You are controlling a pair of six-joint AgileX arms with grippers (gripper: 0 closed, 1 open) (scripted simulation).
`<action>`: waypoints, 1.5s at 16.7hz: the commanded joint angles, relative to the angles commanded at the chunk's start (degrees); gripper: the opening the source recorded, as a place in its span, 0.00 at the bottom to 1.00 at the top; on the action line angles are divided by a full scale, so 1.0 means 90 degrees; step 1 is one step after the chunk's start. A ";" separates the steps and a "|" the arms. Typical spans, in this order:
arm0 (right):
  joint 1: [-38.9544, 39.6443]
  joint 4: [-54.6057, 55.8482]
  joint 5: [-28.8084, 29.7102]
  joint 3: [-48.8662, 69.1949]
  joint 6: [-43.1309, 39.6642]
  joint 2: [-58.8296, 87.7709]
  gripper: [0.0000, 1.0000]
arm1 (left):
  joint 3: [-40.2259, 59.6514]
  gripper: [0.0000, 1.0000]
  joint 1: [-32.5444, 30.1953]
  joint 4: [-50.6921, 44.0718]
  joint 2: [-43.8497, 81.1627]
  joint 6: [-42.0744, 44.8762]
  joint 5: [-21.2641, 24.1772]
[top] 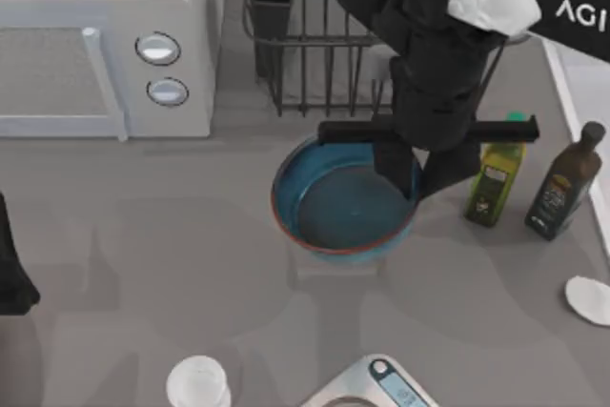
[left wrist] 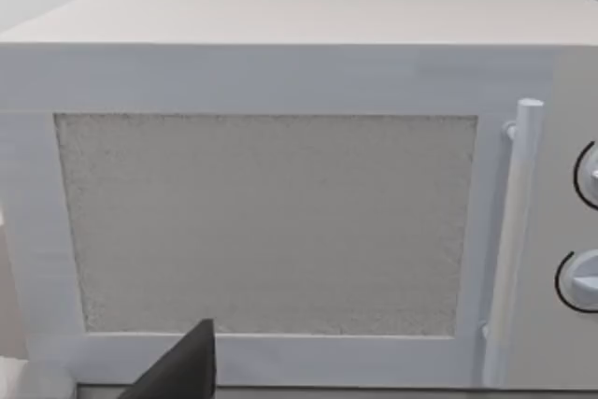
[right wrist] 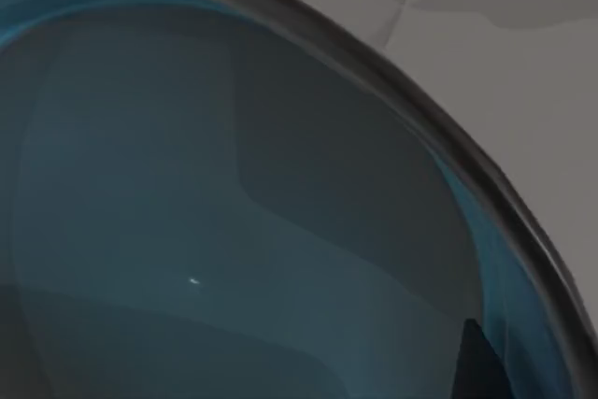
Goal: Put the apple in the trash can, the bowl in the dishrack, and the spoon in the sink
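Top view shows right gripper [top: 416, 171] straddling the bowl [top: 343, 199] rim, fingers parted; an off-centre pinch could tip it short of the dishrack [top: 315, 45].

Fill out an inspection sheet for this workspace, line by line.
Surface: grey table.
Job's things: blue bowl on the table in front of the dishrack.
Clutter: microwave at the far left; two bottles right of the bowl; white cup and a scale at the near edge.
Grippers: right gripper at the bowl's right rim; left arm parked at the left edge.
Cables: nothing seen.
Surroundings: nothing seen.
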 joint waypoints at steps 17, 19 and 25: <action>0.1858 0.5822 0.4653 -0.1453 -0.2620 -0.2549 0.00 | 0.0000 1.00 0.0000 0.0000 0.0000 0.0000 0.0000; 0.2157 0.6805 0.5454 -0.1743 -0.3084 -0.3038 0.00 | 0.0000 1.00 0.0000 0.0000 0.0000 0.0000 0.0000; 0.2647 0.8182 0.6744 -0.2253 -0.3869 -0.3885 0.00 | 0.0000 1.00 0.0000 0.0000 0.0000 0.0000 0.0000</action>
